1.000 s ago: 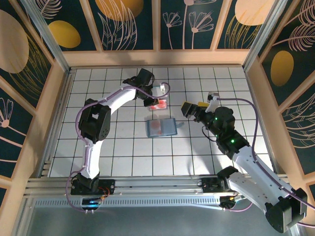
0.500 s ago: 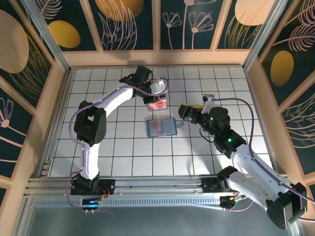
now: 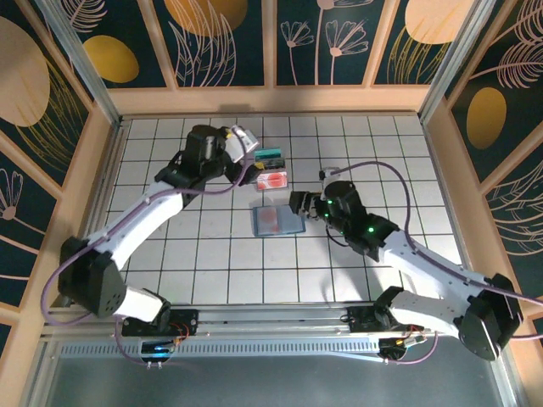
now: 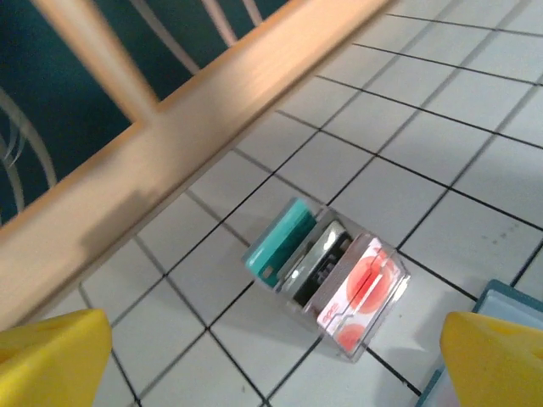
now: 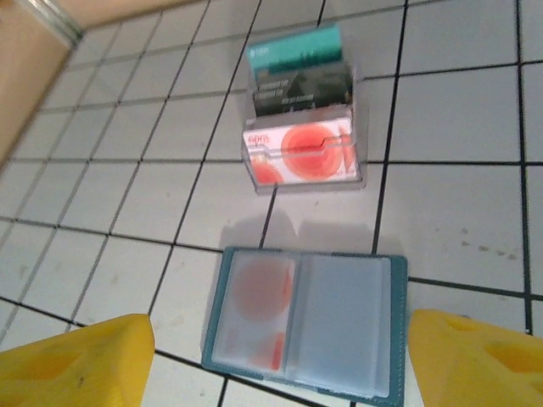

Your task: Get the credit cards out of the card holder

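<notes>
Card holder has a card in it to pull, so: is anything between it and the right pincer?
Nothing visible. The right pincer hangs open over the open card holder; the clear card stand sits beyond it, apart.

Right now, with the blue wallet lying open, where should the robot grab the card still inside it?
The red-marked card lies flat under a clear pocket of the open card holder, so no side edge is free. Likely best: the right tool comes down from above, tilted, and pinches the card's edge at the pocket's mouth. Which side that mouth faces I cannot tell.
</notes>
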`<state>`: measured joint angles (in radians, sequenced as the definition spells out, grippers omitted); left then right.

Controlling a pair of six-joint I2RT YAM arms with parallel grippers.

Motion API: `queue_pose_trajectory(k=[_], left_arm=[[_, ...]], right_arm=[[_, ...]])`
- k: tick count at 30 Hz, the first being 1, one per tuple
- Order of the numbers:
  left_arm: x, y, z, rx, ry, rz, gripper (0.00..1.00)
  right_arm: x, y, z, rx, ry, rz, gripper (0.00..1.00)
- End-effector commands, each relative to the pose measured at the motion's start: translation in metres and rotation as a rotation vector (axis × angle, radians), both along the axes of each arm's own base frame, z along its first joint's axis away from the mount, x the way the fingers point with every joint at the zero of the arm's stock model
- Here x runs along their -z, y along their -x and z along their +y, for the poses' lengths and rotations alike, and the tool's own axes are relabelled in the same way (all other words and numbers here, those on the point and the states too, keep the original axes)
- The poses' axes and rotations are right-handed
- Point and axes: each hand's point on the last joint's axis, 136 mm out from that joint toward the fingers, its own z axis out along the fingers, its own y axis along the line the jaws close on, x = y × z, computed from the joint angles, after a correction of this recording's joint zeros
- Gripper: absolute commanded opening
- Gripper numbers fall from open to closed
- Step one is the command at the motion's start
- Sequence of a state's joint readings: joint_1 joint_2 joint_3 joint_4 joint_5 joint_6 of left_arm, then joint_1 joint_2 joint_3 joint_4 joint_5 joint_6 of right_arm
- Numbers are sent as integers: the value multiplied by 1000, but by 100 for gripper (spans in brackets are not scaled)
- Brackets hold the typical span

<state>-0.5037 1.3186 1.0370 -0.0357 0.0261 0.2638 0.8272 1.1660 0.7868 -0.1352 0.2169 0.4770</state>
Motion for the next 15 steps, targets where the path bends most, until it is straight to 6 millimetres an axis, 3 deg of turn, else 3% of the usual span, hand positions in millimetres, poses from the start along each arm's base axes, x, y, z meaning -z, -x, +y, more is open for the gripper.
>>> queue_pose_trajectory(k=[1, 7, 10, 15], left_arm=[[-16, -6, 46, -313, 189, -40, 99], [8, 24, 113, -664, 321, -4, 99], [24, 42, 131, -752, 407, 27, 99], [45, 65, 137, -760, 547, 76, 99]], right_arm=[[12, 2, 8, 25, 114, 25, 75], [48, 16, 44, -45, 289, 95, 66], [66, 21, 61, -84, 351, 127, 62], [91, 20, 76, -118, 412, 177, 57]])
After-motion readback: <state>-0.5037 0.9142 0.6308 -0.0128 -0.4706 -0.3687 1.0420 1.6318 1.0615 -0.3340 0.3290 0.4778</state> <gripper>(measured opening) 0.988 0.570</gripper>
